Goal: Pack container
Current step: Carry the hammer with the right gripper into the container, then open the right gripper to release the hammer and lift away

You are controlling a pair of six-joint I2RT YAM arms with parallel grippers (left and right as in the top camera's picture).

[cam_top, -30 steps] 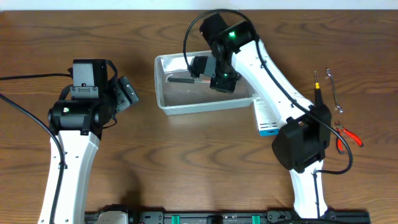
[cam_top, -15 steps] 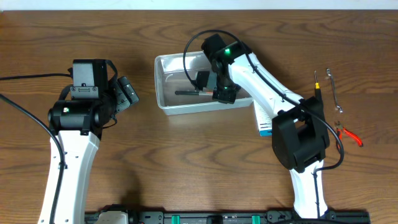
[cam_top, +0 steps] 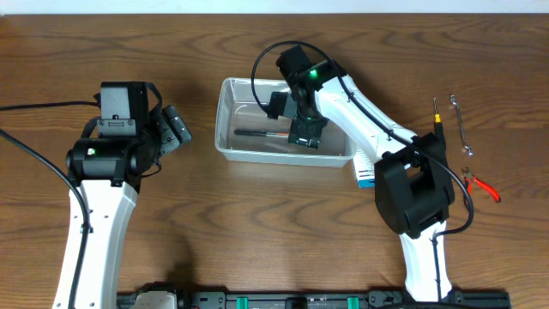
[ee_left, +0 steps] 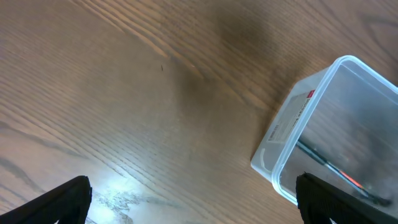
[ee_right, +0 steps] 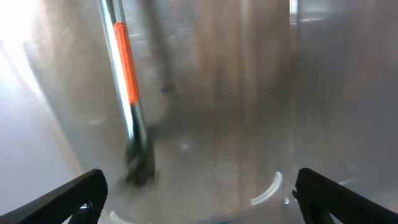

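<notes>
The clear container [cam_top: 225, 146] sits at the middle of the table. A slim tool with a black and orange handle [cam_top: 262, 134] lies inside it on the floor. My right gripper [cam_top: 306, 136] hangs open inside the container just right of that tool, holding nothing. In the right wrist view the tool [ee_right: 124, 93] lies ahead of the right gripper [ee_right: 199, 199], apart from both fingers. My left gripper [cam_top: 176, 127] stands open over bare table left of the container. In the left wrist view the container [ee_left: 292, 143], with the tool [ee_left: 329, 165] in it, lies ahead of the open left gripper [ee_left: 199, 205].
A blue-and-white box [cam_top: 369, 167] lies against the container's right end, partly under my right arm. On the right of the table lie a screwdriver [cam_top: 437, 120], a wrench [cam_top: 461, 124] and red-handled pliers [cam_top: 480, 187].
My right gripper came down into the container and opened, letting go of the tool, which now lies on the floor. The container shifted and settled flat. The left arm stayed still.
</notes>
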